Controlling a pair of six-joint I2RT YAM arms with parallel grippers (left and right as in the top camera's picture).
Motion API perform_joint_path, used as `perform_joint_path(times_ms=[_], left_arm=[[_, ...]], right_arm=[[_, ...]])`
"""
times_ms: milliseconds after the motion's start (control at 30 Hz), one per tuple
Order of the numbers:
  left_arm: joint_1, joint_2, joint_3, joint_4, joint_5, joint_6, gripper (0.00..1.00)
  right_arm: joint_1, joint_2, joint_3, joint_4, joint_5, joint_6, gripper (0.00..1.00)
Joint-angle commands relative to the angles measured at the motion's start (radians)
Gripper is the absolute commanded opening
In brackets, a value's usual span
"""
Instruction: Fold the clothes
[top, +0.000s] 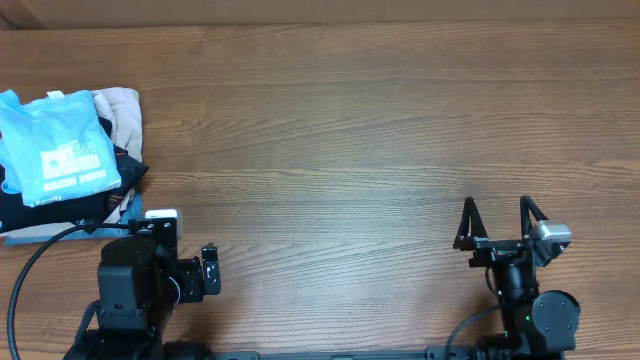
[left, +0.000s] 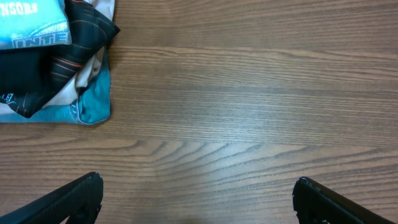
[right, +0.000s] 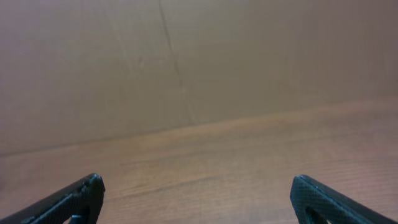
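Shirt: the light blue T-shirt (top: 55, 145) lies on top of a pile at the upper left of the overhead view, with its white print facing up. In my left wrist view only a corner of it shows, at the top left edge.
Pile: beneath it is a black garment (left: 81, 43) with thin reddish stripes. A beige garment (top: 120, 108) pokes out at the pile's upper right, and a teal piece (left: 93, 106) at the bottom touches the table.
Surface: the table (top: 350, 130) is brown wood with grain running left to right and a soft sheen.
Room: beyond the table's far edge my right wrist view shows a plain tan backdrop (right: 249, 56) crossed by a thin crease line.
Left pincer: my left pincer (left: 196, 199) is spread wide and grips nothing, above bare wood near the pile's lower right corner.
Right pincer: my right pincer (top: 498, 218) is spread wide with nothing between its fingers, at the lower right of the overhead frame, well apart from the pile.
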Motion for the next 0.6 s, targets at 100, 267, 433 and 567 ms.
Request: perform_joint_path(times_ms=[100,267,433,567], left_arm=[[-0.003,0.0,-0.004,0.0,-0.011,-0.018,1.0],[-0.003,0.0,-0.004,0.0,-0.011,-0.018,1.0],[-0.003,0.0,-0.004,0.0,-0.011,-0.018,1.0],[-0.003,0.0,-0.004,0.0,-0.011,-0.018,1.0]], right_arm=[[-0.006,-0.01,-0.163,0.152,-0.103,-0.099,1.0],[-0.006,-0.01,-0.163,0.107,-0.123,-0.092,1.0],[-0.006,-0.01,-0.163,0.107,-0.122,-0.092,1.0],[-0.006,-0.01,-0.163,0.107,-0.122,-0.092,1.0]])
